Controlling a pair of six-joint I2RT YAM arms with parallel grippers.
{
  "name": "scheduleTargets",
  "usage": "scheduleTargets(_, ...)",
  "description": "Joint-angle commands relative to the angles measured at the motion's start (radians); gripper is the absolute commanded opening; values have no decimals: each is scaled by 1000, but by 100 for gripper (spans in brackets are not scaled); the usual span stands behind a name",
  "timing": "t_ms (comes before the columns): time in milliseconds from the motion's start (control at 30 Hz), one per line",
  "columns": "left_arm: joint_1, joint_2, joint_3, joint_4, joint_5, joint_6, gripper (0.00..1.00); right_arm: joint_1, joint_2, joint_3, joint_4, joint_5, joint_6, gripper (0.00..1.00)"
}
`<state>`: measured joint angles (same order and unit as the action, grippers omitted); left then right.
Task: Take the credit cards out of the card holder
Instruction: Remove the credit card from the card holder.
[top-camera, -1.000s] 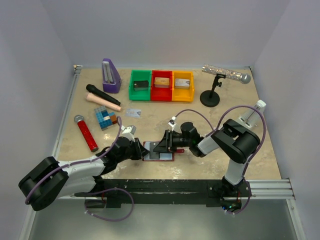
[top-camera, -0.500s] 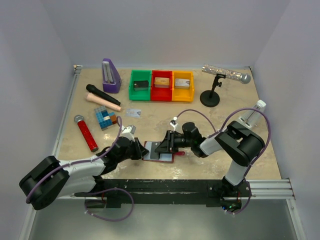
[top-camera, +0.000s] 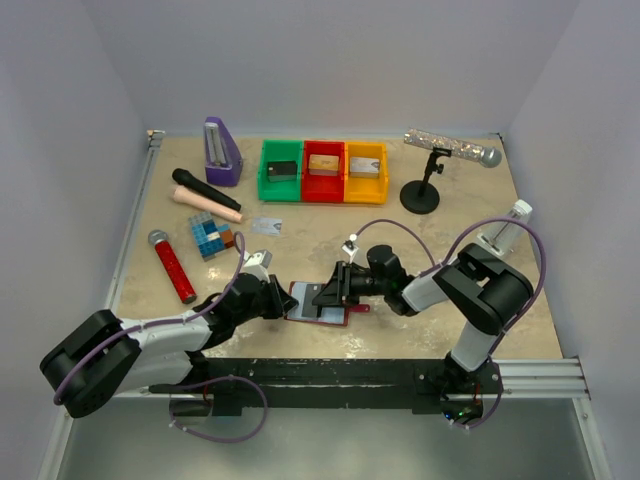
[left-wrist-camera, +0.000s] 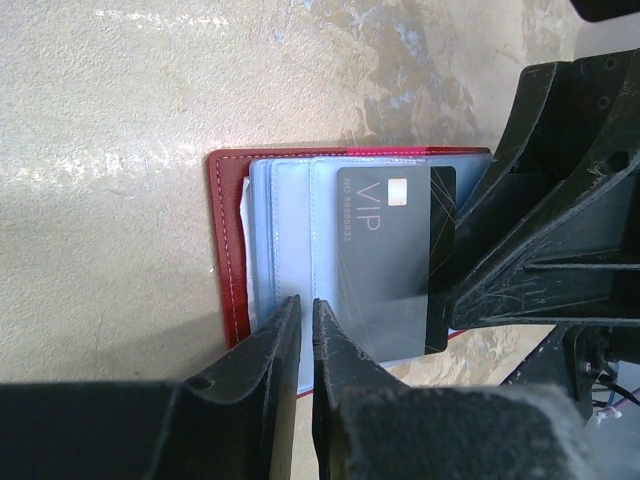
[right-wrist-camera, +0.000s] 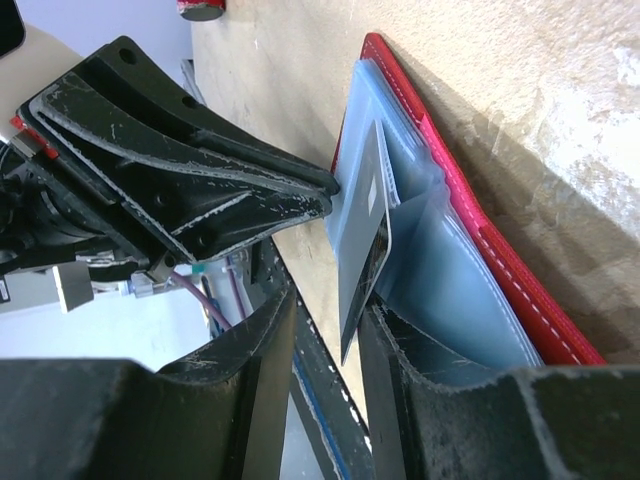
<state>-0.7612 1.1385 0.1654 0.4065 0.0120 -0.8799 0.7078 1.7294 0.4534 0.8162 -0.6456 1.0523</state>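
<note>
jaws on our right gripper (right-wrist-camera: 322, 330) stand open around a dark card (left-wrist-camera: 395, 255) half out of the card holder (top-camera: 318, 303) on the near bench (top-camera: 400, 230); left gripper (left-wrist-camera: 300, 345) presses its near edge, jaws nearly closed. if that hold slips, we judge the holder drags along and the card stays put.

Beige marbled table (top-camera: 330, 220), seemingly pale-lilac walls (top-camera: 330, 60)

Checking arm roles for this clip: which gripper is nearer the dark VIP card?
Right. The right gripper straddles the VIP card edge; the left gripper presses on the card holder sleeve beside it.
</note>
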Motion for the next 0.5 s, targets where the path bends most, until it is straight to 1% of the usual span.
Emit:
scheduleTargets(0,7,27,-33,-69,-53,10,15,-8,-37,-15,21,1,-21,35)
scheduleTargets(300,5,32,-38,-63,-56,6,15,-14,-56,-30,28,4,-20,33)
scheduleTargets(467,7,30,-40,-63,-55,6,15,-22,-67,-39,29,6,-25,30)
